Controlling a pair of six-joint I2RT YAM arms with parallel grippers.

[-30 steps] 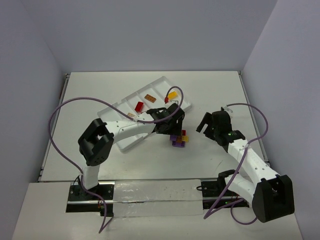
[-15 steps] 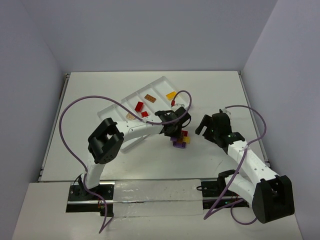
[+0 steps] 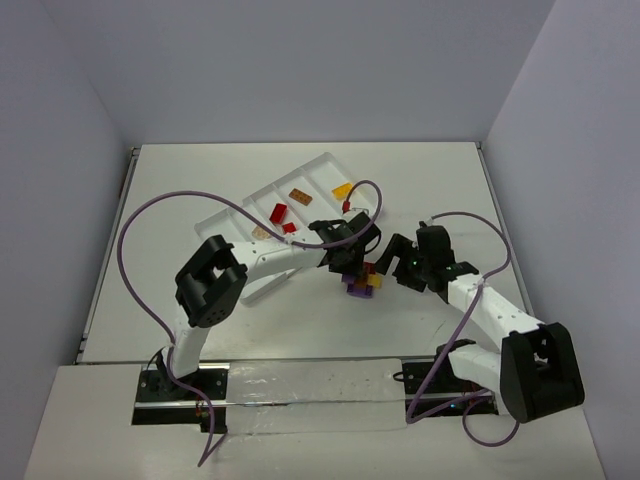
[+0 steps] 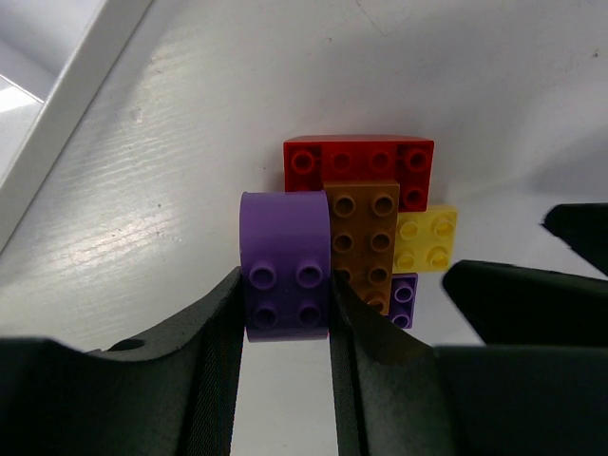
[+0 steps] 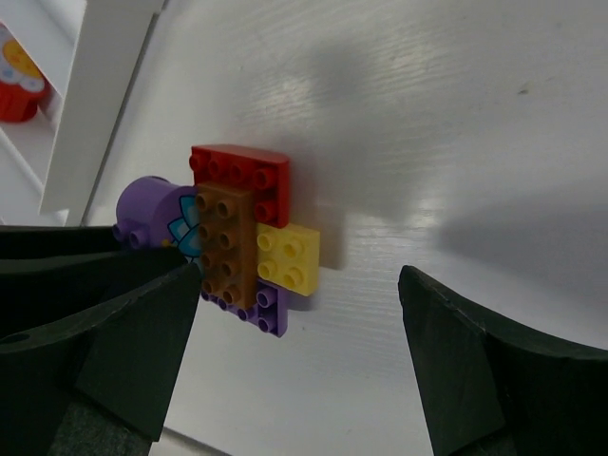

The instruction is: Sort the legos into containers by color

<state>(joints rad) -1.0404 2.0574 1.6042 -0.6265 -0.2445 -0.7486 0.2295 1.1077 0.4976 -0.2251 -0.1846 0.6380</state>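
My left gripper [image 4: 283, 296] is pinching the purple curved brick [image 4: 285, 256], with a black finger [image 4: 220, 361] pressed flat against each side. That brick turns four studs toward the wrist camera. It has a smooth rounded hump at the end away from the fingers, and its long axis runs straight out along them. From the right wrist I can see a pale blue printed mark on its side.

It sits against the brown brick [image 4: 366, 237], two studs wide and four long, which lies parallel to it. The red brick [image 4: 361, 163], also two by four, lies across their far ends with its long axis crosswise to the brown one. A square yellow brick [image 4: 426, 239] with four studs touches the brown brick's other side. A small purple brick [image 4: 404, 299] peeks out beside it.

All are glossy hard plastic, bunched in one clump on the white, finely grained table [image 3: 420, 180]. The clump lies just off the near right corner of the white tray [image 3: 261, 190], between my two grippers.

My right gripper [image 5: 302, 294] stands spread wide and holds nothing, with the clump ahead of its gap.

In the tray lie two red pieces [image 3: 279, 212], a brown-orange piece [image 3: 299, 195], a yellow piece [image 3: 343, 190] and a tan piece [image 3: 262, 232].
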